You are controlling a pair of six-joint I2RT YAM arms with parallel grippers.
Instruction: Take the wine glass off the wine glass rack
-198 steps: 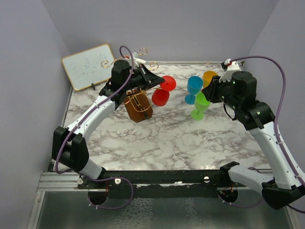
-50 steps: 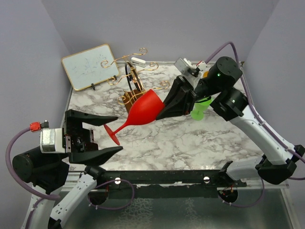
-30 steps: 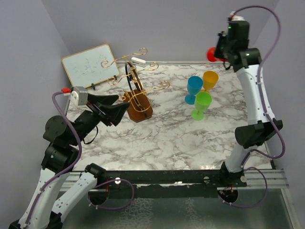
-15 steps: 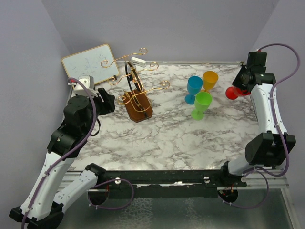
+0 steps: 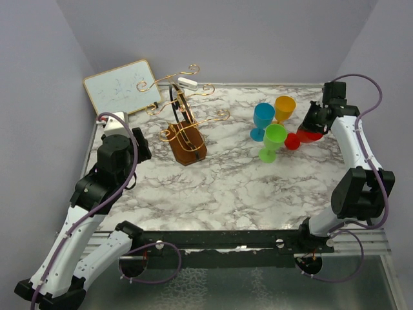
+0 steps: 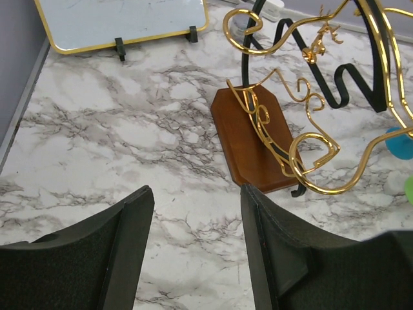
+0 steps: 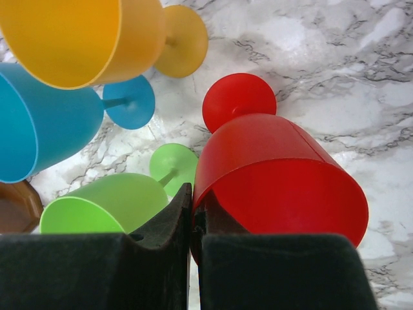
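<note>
Off the wine glass rack (image 5: 187, 145) and over at 2 to 3 o'clock on the marble table (image 5: 226, 187): the red wine glass (image 5: 304, 134). Hangs tilted, bowl up at the right gripper (image 5: 314, 123), foot low and just beside the green glass (image 5: 273, 137). Contact between foot and marble not discernible.

From the right wrist view, a plain grip: fingers (image 7: 161, 248) pressed together on the wall of the red bowl at its rim, pinching it. Round red foot beyond the bowl, pointing away from the camera.

Toward 1 o'clock, bunched close: the blue glass (image 5: 262, 118) and the orange glass (image 5: 284, 106), both upright, with the green one nearest the red.

Just off centre toward 10 o'clock, the rack itself, upright on its brown wooden block, gold wire arms curling out on both sides. Farther out at 10 o'clock, at the table's corner, a white board (image 5: 121, 89) leaning on small black feet.

At 9 o'clock, the left gripper (image 6: 193, 206): about half open, nothing between the fingers, only bare marble below, pointing toward the rack and well apart from it.
</note>
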